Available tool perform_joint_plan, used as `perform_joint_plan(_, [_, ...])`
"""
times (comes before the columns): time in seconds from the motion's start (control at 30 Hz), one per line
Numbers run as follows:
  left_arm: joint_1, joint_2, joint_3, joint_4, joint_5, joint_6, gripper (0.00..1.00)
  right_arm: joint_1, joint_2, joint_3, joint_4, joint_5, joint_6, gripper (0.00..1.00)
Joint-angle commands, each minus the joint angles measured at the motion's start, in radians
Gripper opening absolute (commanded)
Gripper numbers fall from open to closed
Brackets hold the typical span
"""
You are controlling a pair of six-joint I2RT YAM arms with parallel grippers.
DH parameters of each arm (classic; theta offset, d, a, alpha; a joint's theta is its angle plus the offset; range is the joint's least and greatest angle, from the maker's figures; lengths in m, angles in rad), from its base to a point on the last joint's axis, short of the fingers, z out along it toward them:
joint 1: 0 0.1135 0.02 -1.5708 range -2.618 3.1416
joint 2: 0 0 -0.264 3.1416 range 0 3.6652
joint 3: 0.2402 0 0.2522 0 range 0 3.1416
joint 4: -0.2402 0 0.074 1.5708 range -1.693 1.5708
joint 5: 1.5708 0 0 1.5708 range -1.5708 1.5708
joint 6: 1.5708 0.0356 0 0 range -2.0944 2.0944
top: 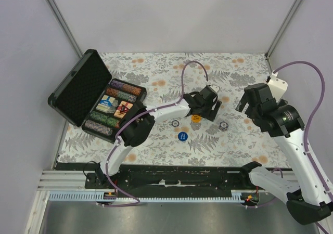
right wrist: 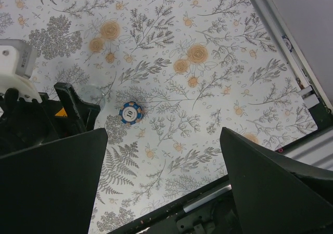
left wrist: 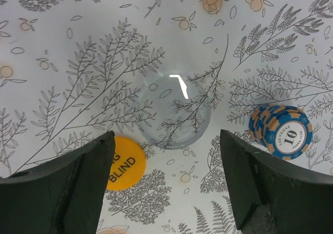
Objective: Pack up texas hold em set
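Clear round disc: lies flat near the middle of the desk, between the left gripper's fingers, touching neither.
Left gripper: jaws wide apart, empty, pointing down over the disc.
Step in hand: as I judge, lining up to pick the disc for packing.
Next move: go lower and close on the thin rim; such a flat piece may slip.
Black case: open at the left edge, chip rows inside.
Orange button: just beside one finger.
Blue chip stack: near the other finger.
Left arm: stretched from the near edge, wrist bent down.
Right gripper: jaws apart, empty, raised toward the right edge.
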Motion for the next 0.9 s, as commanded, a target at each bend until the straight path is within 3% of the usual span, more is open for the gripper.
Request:
perform_joint_plan(0.0, [-0.022, 0.048, 0.064, 0.044, -0.029, 0.089, 0.88, -0.002, -0.035, -0.002, -0.025, 0.035, 0.004, 0.98])
perform_joint_plan(0.37, [-0.054, 0.162, 0.179, -0.037, -0.161, 0.128, 0.9, -0.002, -0.046, -0.036, -0.033, -0.013, 0.007, 0.98])
perform_joint_plan(0.7, [-0.056, 0.172, 0.197, -0.121, -0.146, 0.106, 0.7, -0.002, -0.038, -0.031, -0.035, -0.018, 0.006, 0.98])
perform_joint_plan(0.87, [-0.056, 0.154, 0.193, -0.147, -0.135, 0.112, 0.76, -0.002, -0.04, -0.037, -0.035, -0.018, 0.015, 0.98])
